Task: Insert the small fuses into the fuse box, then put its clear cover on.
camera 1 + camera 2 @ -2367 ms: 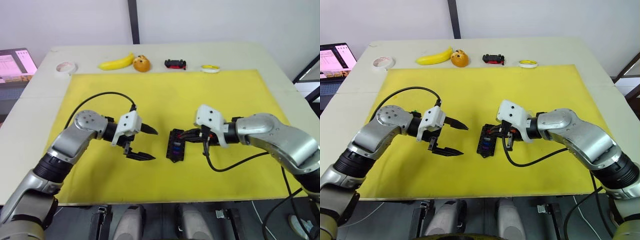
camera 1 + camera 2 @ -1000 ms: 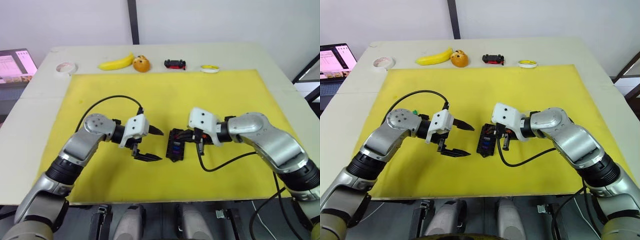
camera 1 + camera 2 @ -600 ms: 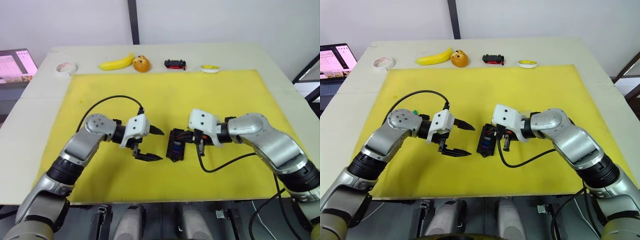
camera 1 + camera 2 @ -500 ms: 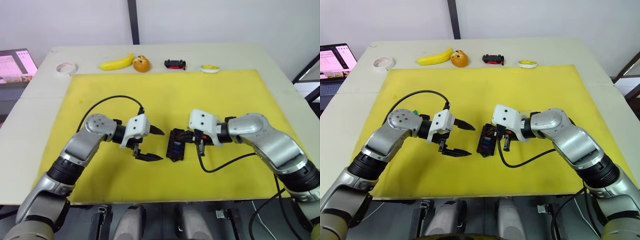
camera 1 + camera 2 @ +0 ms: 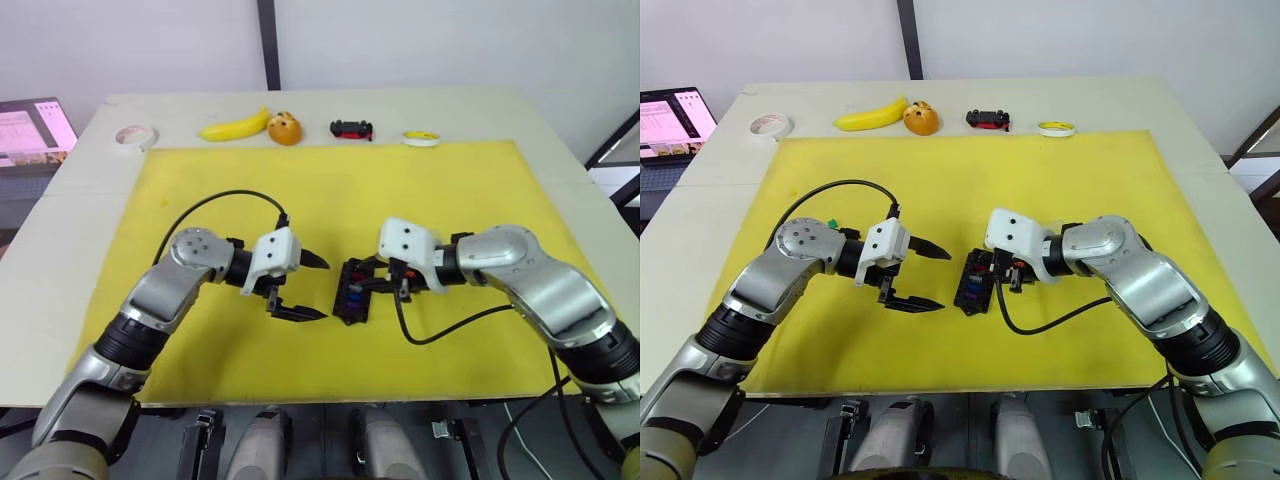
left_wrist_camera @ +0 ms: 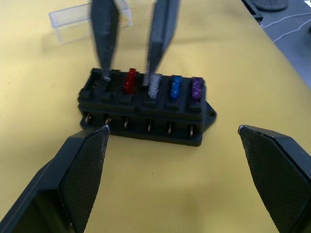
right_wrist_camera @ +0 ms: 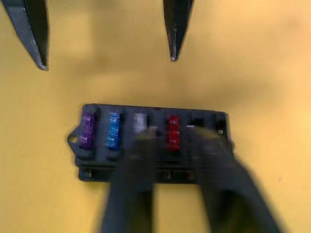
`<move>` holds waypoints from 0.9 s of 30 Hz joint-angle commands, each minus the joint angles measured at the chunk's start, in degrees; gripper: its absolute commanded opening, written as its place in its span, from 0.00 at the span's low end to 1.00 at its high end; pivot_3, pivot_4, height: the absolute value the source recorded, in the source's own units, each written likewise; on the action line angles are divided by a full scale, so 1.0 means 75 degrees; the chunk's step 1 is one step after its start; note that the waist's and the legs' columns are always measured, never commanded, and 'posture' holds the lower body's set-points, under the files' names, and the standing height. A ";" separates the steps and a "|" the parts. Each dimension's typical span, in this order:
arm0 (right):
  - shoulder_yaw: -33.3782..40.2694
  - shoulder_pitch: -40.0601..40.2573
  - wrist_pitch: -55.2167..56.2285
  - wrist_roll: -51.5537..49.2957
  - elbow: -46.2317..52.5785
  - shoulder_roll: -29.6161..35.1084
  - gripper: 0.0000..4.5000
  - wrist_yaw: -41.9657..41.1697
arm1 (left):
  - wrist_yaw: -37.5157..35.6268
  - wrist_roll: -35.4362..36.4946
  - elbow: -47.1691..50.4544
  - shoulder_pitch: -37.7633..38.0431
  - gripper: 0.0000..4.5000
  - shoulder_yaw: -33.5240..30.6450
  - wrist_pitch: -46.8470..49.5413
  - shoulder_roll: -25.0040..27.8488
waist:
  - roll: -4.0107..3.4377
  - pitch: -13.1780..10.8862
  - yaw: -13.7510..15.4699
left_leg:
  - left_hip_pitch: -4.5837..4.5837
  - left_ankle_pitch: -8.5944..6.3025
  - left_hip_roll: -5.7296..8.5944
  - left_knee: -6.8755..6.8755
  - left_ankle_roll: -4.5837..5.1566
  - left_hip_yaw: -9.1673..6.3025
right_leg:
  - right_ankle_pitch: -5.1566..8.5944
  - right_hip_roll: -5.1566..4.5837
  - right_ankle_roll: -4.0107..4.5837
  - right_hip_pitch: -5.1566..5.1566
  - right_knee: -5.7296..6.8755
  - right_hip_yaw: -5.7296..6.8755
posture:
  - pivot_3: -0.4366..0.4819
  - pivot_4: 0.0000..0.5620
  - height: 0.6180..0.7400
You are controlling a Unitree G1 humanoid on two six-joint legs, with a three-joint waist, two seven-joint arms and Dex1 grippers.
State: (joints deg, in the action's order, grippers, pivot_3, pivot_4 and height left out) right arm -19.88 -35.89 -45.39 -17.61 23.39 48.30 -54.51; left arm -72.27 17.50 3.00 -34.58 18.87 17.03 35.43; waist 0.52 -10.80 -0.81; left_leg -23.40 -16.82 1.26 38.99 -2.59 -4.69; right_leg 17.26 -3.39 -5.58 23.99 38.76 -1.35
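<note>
The black fuse box [image 5: 350,295] lies on the yellow mat between my two grippers. Purple [image 7: 88,130], blue [image 7: 113,130], grey [image 7: 139,122] and red [image 7: 173,132] fuses sit in one row, with two dark slots [image 7: 206,120] beside the red one. My right gripper [image 6: 126,75] is open, its fingertips touching down on the box top on either side of the red fuse. My left gripper [image 5: 322,290] is open a short way from the box's other long side, holding nothing. The clear cover [image 6: 77,24] lies on the mat just behind the right gripper's fingers.
Along the table's far edge lie a white tape roll [image 5: 133,135], a banana [image 5: 235,127], an orange fruit [image 5: 286,128], a small toy car [image 5: 351,128] and a yellow tape roll [image 5: 421,138]. A laptop [image 5: 30,125] stands at the far left. The yellow mat [image 5: 330,190] is bare elsewhere, but for a small green thing by my left arm.
Over the past two seconds the left gripper moved slightly toward the fuse box, and the right one, already over it, came down a little. In the last half second the right fingers opened slightly.
</note>
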 commanded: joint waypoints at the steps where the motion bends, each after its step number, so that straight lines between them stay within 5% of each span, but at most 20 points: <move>1: 0.0260 -0.0139 -0.0013 -0.0029 0.0216 -0.0043 0.50 -0.0059 | 0.0019 0.0062 0.0252 -0.0094 1.00 -0.0250 -0.0006 -0.0035 | 0.0000 0.0000 0.0000 | 0.0000 -0.0001 0.0000 0.0001 0.0001 0.0000 | 0.0000 0.0000 0.0000 0.0000 0.0002 0.0000 | 0.48 0.27 1.00; 3: 0.0307 -0.0156 -0.0042 -0.0060 0.0266 -0.0026 0.61 -0.0076 | 0.0019 0.0064 0.0243 -0.0108 1.00 -0.0248 -0.0003 -0.0044 | 0.0000 0.0000 -0.0001 | 0.0000 0.0000 0.0000 0.0002 0.0000 0.0000 | 0.0000 0.0000 0.0000 0.0001 0.0005 0.0000 | 0.48 0.27 1.00; 14: 0.1616 0.0156 -0.0415 -0.1132 0.0610 -0.0355 0.61 0.0076 | -0.0067 0.0132 0.0222 -0.0124 1.00 -0.0291 0.0017 -0.0037 | 0.0004 0.0003 0.0004 | 0.0000 -0.0005 0.0002 0.0011 0.0010 0.0000 | 0.0000 -0.0002 0.0000 0.0005 0.0026 -0.0001 | 0.48 0.27 1.00; 17: 0.2059 0.0856 -0.0232 -0.1453 0.0646 -0.0950 0.41 0.0424 | -0.0085 0.0152 0.0182 -0.0157 1.00 -0.0309 0.0012 -0.0079 | 0.0008 0.0005 0.0003 | 0.0001 -0.0006 0.0002 0.0012 0.0011 -0.0002 | 0.0000 -0.0001 0.0000 0.0003 0.0029 -0.0001 | 0.48 0.27 1.00; 21: 0.2125 0.1812 0.0599 -0.1297 0.0520 -0.1522 0.01 0.0709 | -0.0064 0.0107 0.0127 -0.0198 1.00 -0.0287 -0.0021 -0.0170 | 0.0008 0.0005 0.0002 | 0.0001 -0.0007 0.0006 0.0016 0.0012 0.0003 | 0.0000 -0.0006 0.0000 0.0004 0.0033 -0.0004 | 0.48 0.27 1.00; 27: 0.2012 0.2229 0.1002 -0.1240 0.0424 -0.1736 0.01 0.0904 | -0.0098 0.0049 0.0072 -0.0215 1.00 -0.0284 -0.0092 -0.0198 | 0.0007 0.0005 -0.0011 | 0.0005 -0.0005 0.0005 0.0016 0.0010 0.0001 | 0.0000 0.0001 0.0000 0.0004 0.0038 -0.0004 | 0.48 0.27 1.00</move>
State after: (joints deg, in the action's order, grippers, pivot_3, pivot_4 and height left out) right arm -5.61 -19.34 -39.41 -27.13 25.63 35.76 -48.13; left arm -72.69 17.59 2.85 -35.21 18.36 17.02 33.92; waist 0.57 -10.76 -0.89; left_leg -23.37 -16.86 1.29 39.11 -2.52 -4.69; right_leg 17.27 -3.37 -5.58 24.02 39.05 -1.37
